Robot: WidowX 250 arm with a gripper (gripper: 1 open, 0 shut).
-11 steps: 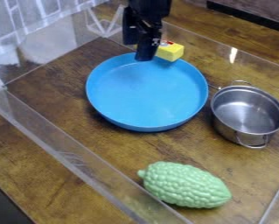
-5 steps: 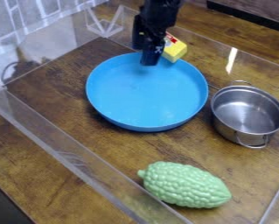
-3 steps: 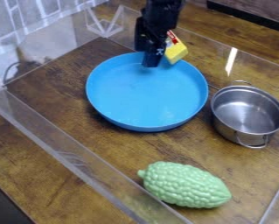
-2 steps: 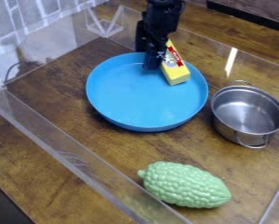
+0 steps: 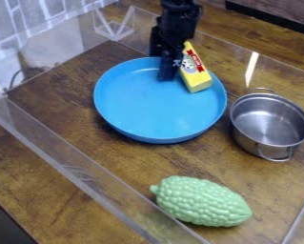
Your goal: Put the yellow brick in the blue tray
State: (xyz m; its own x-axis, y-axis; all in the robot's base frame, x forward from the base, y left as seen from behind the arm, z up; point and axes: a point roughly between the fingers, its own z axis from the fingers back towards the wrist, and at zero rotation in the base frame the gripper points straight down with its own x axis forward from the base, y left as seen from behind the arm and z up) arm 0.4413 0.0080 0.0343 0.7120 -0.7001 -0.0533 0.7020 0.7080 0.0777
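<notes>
The yellow brick (image 5: 195, 74) lies label up at the back right of the blue tray (image 5: 144, 107), inside it and resting against the raised rim. My black gripper (image 5: 170, 63) hangs just above the tray's back edge, immediately left of the brick. Its jaws are open with nothing between them, and one finger stands close beside the brick's left end; I cannot tell whether it touches.
A shiny steel pot (image 5: 270, 124) stands right of the tray. A bumpy green gourd toy (image 5: 201, 200) lies near the front. Clear plastic walls (image 5: 65, 162) fence in the wooden tabletop along the left and front.
The brick, earlier held up at the tray's back rim, has dropped and now lies tilted against the rim. The gripper has let go and barely moved.
</notes>
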